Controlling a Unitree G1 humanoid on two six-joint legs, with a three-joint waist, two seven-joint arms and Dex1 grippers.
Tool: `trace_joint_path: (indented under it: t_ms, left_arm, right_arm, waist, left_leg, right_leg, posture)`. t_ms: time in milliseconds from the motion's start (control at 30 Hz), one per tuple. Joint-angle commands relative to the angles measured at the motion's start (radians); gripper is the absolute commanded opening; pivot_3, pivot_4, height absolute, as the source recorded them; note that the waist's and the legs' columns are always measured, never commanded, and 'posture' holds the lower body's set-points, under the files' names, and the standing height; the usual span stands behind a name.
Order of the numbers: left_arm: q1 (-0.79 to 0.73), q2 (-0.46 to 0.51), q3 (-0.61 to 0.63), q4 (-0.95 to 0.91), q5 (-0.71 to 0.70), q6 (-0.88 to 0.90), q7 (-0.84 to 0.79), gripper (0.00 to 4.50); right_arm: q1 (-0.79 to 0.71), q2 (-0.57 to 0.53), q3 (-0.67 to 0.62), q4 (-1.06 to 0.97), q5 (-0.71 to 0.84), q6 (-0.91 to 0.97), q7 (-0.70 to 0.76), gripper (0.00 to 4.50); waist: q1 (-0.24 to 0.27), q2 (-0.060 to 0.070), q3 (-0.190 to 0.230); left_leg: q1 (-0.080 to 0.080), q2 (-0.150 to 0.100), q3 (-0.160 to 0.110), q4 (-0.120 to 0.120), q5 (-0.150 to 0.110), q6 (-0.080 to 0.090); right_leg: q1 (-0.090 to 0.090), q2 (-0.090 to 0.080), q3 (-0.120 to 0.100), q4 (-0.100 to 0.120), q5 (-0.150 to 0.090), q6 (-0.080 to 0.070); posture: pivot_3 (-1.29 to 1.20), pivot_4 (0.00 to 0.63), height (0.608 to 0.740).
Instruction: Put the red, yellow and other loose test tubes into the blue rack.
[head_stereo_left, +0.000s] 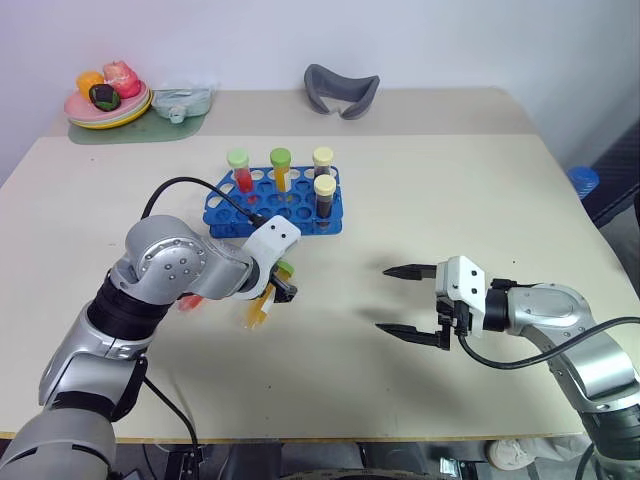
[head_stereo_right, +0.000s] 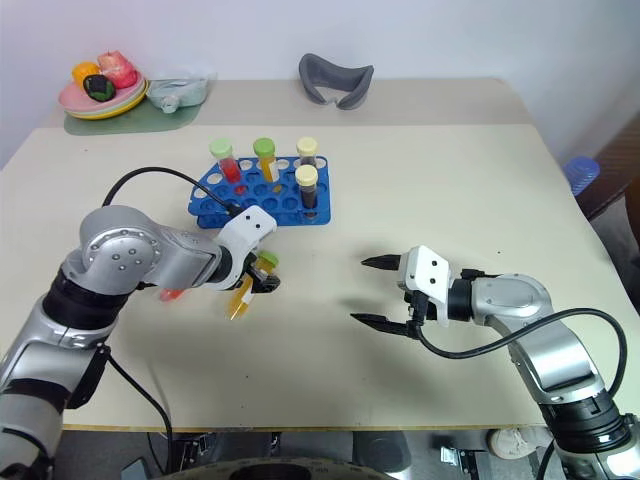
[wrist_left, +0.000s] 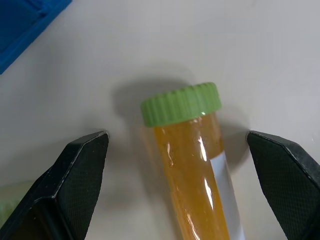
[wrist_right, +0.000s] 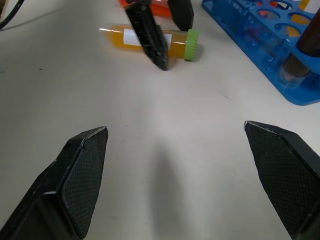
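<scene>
The blue rack (head_stereo_left: 225, 213) stands at mid-table and holds a red tube, a yellow tube and two dark brown tubes upright. A loose yellow test tube (wrist_left: 192, 175) with a green cap (wrist_left: 181, 104) lies flat on the table in front of the rack. My left gripper (head_stereo_left: 280, 287) points down over it, open, with one finger on each side of the tube near its cap. A loose red tube (head_stereo_left: 190, 300) lies beside it, mostly hidden under my left arm. To the right, my right gripper (head_stereo_left: 385, 298) hovers open and empty, pointing toward the left.
A plate of toy food (head_stereo_left: 108, 104) sits on a green mat at the far left corner, with a clear plastic container (head_stereo_left: 183, 100) beside it. A grey curved object (head_stereo_left: 341, 90) lies at the far edge. A black cable (head_stereo_left: 190, 185) loops by the rack.
</scene>
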Motion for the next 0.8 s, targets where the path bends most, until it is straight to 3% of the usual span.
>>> trace_joint_path:
  t_ms: [33, 333, 400, 667, 800]
  left_arm:
    - [-0.026, 0.019, -0.012, 0.034, -0.039, 0.008, 0.108, 4.5]
    - [-0.019, 0.03, -0.011, 0.062, -0.187, 0.008, 0.253, 4.5]
    - [-0.022, 0.046, -0.023, 0.06, -0.209, 0.008, 0.271, 3.98]
    - [-0.026, 0.07, -0.037, 0.066, -0.246, 0.008, 0.316, 3.98]
    - [-0.023, 0.074, -0.037, 0.059, -0.251, 0.008, 0.328, 2.72]
  right_arm:
    - [0.002, -0.007, -0.024, -0.041, 0.025, 0.003, 0.001, 4.44]
    - [-0.006, 0.001, -0.015, -0.049, 0.024, 0.012, -0.01, 4.44]
    - [-0.015, 0.003, -0.014, -0.046, 0.022, 0.012, -0.013, 4.5]
    - [-0.022, 0.006, -0.009, -0.054, 0.022, 0.018, -0.021, 4.5]
    - [-0.032, 0.005, -0.006, -0.062, 0.026, 0.03, -0.026, 4.5]
  waist:
    - [-0.002, 0.0, 0.0]
    - [-0.004, 0.0, 0.0]
    - [-0.005, 0.0, 0.0]
    - [-0.004, 0.0, 0.0]
    - [-0.005, 0.0, 0.0]
  left_leg:
    - [0.0, 0.0, 0.0, 0.0, 0.0, 0.0]
    - [0.001, 0.0, 0.0, -0.001, 0.001, -0.001]
    - [0.001, 0.0, 0.0, -0.001, 0.001, -0.001]
    - [0.001, 0.0, 0.0, -0.001, 0.001, -0.001]
    - [0.002, 0.0, 0.0, -0.001, 0.001, -0.002]
  right_leg:
    - [0.0, 0.0, 0.0, 0.0, 0.0, 0.0]
    - [0.0, 0.0, 0.0, 0.0, 0.0, 0.0]
    - [0.0, 0.0, 0.0, 0.0, 0.0, 0.0]
    - [0.0, 0.0, 0.0, 0.0, 0.0, 0.0]
    - [0.0, 0.0, 0.0, 0.0, 0.0, 0.0]
  posture:
    - [0.0, 0.15, 0.74]
    - [0.0, 0.15, 0.74]
    - [0.0, 0.15, 0.74]
    - [0.0, 0.15, 0.74]
    - [0.0, 0.15, 0.74]
